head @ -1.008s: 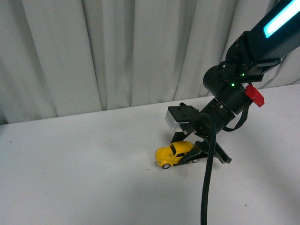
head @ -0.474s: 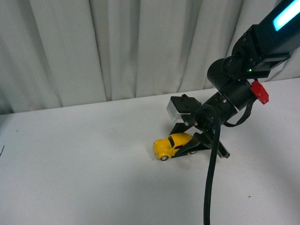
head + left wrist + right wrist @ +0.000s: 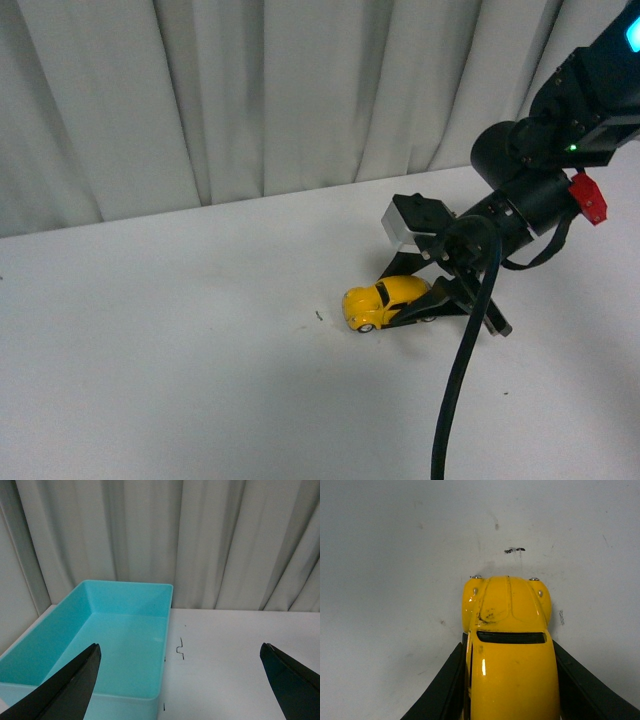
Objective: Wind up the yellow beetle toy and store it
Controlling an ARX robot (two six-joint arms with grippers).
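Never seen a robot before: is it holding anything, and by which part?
The right gripper clamps the yellow beetle toy by both sides of its rear body; the left gripper holds nothing.

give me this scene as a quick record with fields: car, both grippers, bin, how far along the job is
car: yellow toy car, wheels on the white table
right gripper: closed on the car, one finger along each side, nose pointing out past the fingertips
left gripper: open, holding nothing
bin: turquoise bin on the table by the curtain, nothing in the part that shows
progress: car gripped, not yet in the bin
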